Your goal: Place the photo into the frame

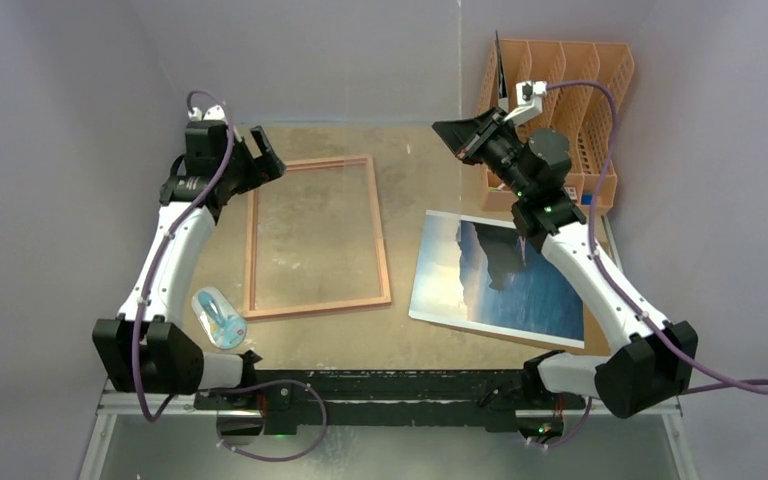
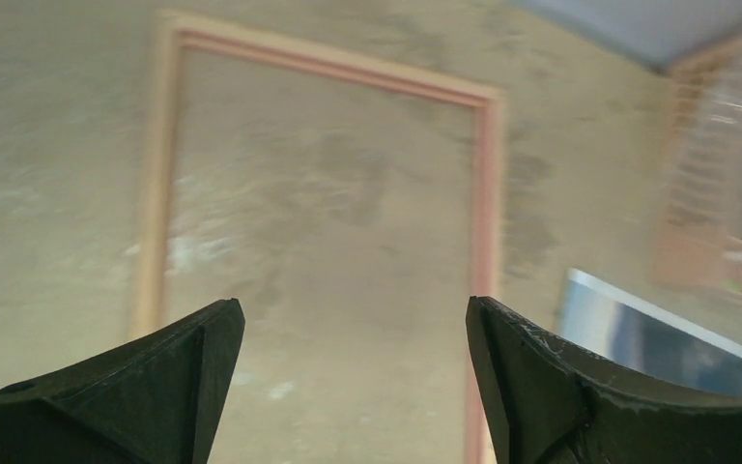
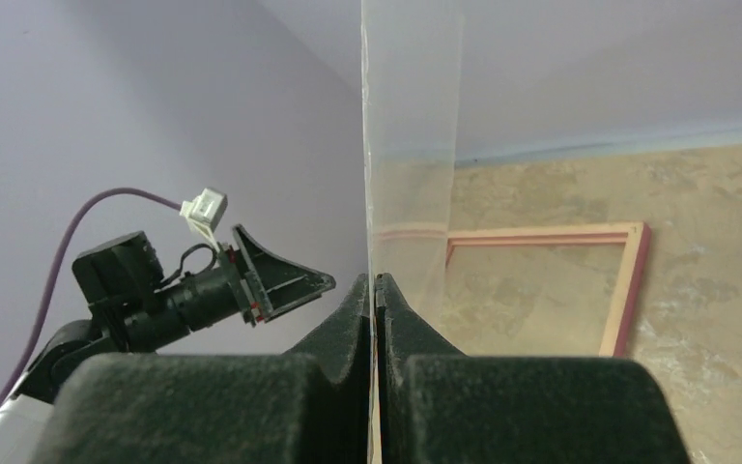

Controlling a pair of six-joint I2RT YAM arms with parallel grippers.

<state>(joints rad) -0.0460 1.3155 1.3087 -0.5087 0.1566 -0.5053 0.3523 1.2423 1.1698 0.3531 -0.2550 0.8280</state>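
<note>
The frame [image 1: 385, 240] lies flat on the table left of the middle, a thin pink-tan rectangle with bare tabletop showing through it; it also appears in the wrist views [image 2: 488, 193] [image 3: 628, 290]. The photo [image 1: 480, 290] of blue sea and dark cliffs lies face up to its right, and a corner of it [image 2: 638, 329] shows in the left wrist view. My left gripper [image 1: 260, 160] [image 2: 355, 319] hangs open over the frame's far left corner, holding nothing. My right gripper [image 1: 450, 132] [image 3: 375, 290] is raised near the back, shut on a clear pane [image 3: 411, 145] that is held roughly level.
An orange plastic file rack [image 1: 570, 90] stands at the back right with a dark sheet [image 1: 500, 70] upright in it. A small blue and clear object [image 1: 218, 318] lies by the frame's near left corner. Purple walls close in the table.
</note>
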